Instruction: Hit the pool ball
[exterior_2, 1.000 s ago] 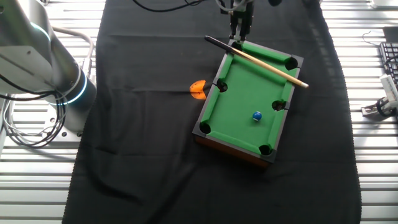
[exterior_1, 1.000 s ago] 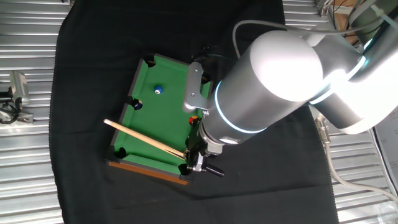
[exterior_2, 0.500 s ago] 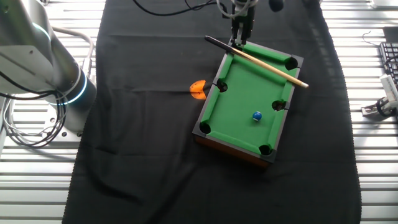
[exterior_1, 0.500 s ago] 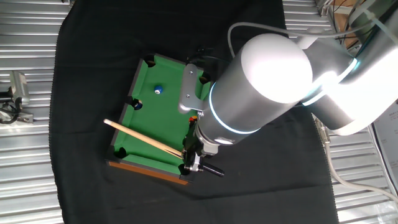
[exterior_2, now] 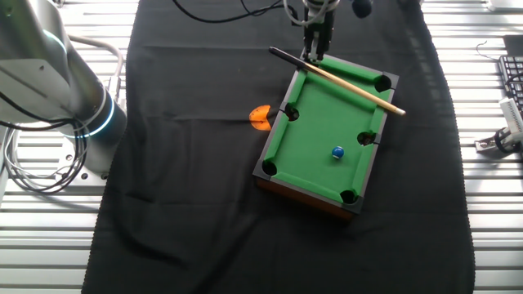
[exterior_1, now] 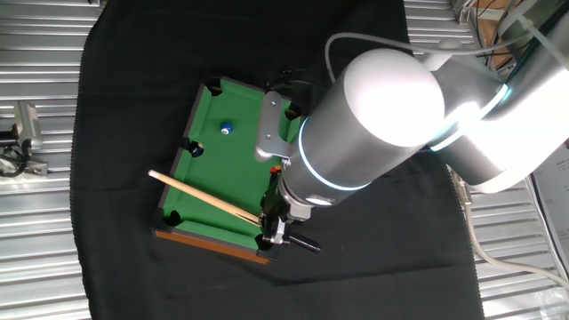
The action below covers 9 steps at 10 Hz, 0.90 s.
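Black cloth on worktop (exterior_2: 204, 204); your hand (exterior_2: 315, 54) is closed beside the cue (exterior_2: 351, 84), barely shifting lately; ball (exterior_2: 337, 152) is sitting unstruck.

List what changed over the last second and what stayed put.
Only the arm shifted slightly toward the toy pool table. The gripper stayed at the cue butt, the cue stayed across the table's end, and the pool ball did not move.
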Each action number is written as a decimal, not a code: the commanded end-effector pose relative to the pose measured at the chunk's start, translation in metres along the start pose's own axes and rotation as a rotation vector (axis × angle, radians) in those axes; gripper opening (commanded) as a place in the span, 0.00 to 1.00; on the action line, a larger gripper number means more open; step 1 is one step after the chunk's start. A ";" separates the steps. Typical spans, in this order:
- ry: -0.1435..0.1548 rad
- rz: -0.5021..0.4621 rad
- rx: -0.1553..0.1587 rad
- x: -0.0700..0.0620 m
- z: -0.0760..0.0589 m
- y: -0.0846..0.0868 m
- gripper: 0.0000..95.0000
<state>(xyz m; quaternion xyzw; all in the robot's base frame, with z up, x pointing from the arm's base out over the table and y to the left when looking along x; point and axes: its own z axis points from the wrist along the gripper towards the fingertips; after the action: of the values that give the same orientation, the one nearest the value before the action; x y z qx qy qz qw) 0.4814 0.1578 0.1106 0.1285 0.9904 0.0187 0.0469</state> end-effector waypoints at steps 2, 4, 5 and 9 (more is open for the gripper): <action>-0.002 0.000 -0.001 0.000 0.002 -0.001 0.00; -0.003 0.000 -0.002 -0.001 0.004 -0.002 0.00; -0.004 0.001 -0.003 -0.001 0.004 -0.002 0.00; -0.015 0.001 -0.009 -0.001 0.004 -0.002 0.00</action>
<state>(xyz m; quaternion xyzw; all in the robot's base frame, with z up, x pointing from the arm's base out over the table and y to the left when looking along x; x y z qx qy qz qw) 0.4812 0.1555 0.1066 0.1289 0.9898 0.0211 0.0565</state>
